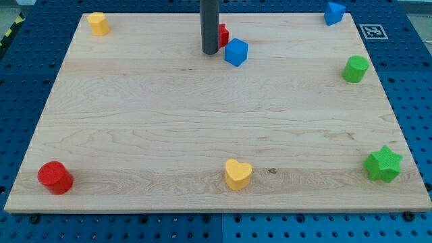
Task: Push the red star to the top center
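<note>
I'm reading my tip (210, 52) sitting down on the board (135, 135) near the view's top centre. No pincer on this rig, just the bare rod, so there's nothing to call wide, narrow or holding.

The red star (223, 34) is showing only as a red sliver on the rod's right side, mostly hidden behind it. I can't confirm the star shape from here, only the colour. It's looking like it's already close to top centre, touching or just beside the rod; I can't tell which.

Risks I'm watching:
- The blue cube (236, 52) is sitting just beside the red piece, on its lower right. Any push toward the view's right is probably going to drag the cube along or jam the two together.
- The top edge of the board is near. Pushing further up is risking the star going off the board.
- The rod is blocking my view of the contact point, so I'm judging the push angle half blind; an off-centre contact could spin the star sideways off the tip.

Everything else is sitting well apart and not in play: yellow block (98, 23), blue block (333, 12), green block (356, 69), green star (383, 164), yellow heart (237, 174), red cylinder (55, 177).
</note>
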